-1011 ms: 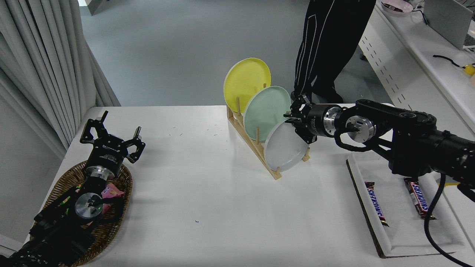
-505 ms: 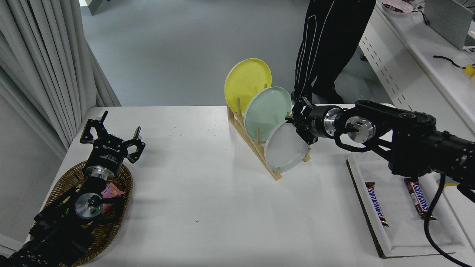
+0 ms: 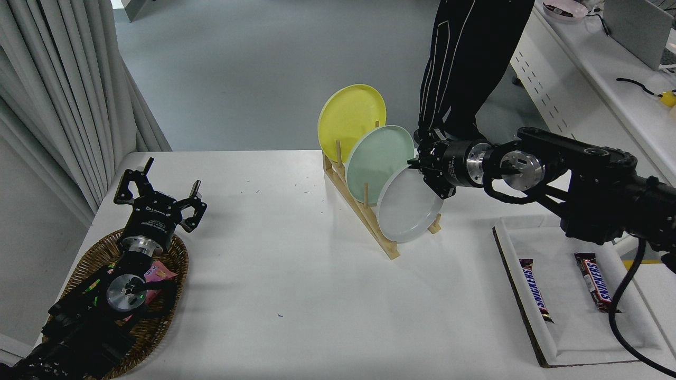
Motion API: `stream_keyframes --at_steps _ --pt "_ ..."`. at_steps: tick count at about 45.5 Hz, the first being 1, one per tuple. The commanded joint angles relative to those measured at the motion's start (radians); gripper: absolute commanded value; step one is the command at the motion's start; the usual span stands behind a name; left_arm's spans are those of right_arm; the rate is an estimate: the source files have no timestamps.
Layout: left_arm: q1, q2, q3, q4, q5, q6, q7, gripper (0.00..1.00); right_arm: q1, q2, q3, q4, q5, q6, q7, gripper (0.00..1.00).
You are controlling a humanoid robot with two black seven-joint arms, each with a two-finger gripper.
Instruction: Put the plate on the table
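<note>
The pale grey-white plate (image 3: 407, 207) stands on edge in the front slot of a wooden rack (image 3: 364, 210) on the white table (image 3: 296, 274). My right gripper (image 3: 425, 168) is shut on the plate's upper right rim and holds it slightly raised in the rack. A mint green plate (image 3: 376, 161) and a yellow plate (image 3: 348, 120) stand behind it. My left gripper (image 3: 158, 196) is open and parked at the lower left above a wicker basket (image 3: 90, 264).
A white tray (image 3: 573, 322) with two chocolate bars (image 3: 534, 289) lies at the right front. A person in black (image 3: 465, 63) stands beyond the far edge. A white desk (image 3: 597, 68) is at the back right.
My right gripper has moved up and slightly back with the grey-white plate's rim in it, and the plate has risen a little in the rack. The left arm has not moved.
</note>
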Motion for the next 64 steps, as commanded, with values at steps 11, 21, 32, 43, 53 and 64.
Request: stream_keyframes --at_steps 11,21,32,43,53,64 --pt "0.000 0.000 0.000 0.000 -0.001 0.000 0.000 1.00 0.152 -0.143 0.132 0.219 0.228 -0.104 -0.035 0.00" --pt "0.000 0.000 0.000 0.000 0.000 0.000 0.000 1.00 0.184 -0.146 0.180 0.263 0.324 -0.201 -0.041 0.00" --pt "0.000 0.000 0.000 0.000 0.000 0.000 0.000 1.00 0.193 -0.143 0.246 0.271 0.447 -0.271 -0.066 0.00" --pt "0.000 0.000 0.000 0.000 0.000 0.000 0.000 1.00 0.189 -0.120 0.267 0.272 0.468 -0.322 -0.104 0.00" --pt "0.000 0.000 0.000 0.000 0.000 0.000 0.000 1.00 0.123 -0.071 0.267 0.335 0.550 -0.406 -0.104 0.00" --pt "0.000 0.000 0.000 0.000 0.000 0.000 0.000 1.00 0.049 -0.049 0.270 0.389 0.550 -0.527 -0.104 0.00"
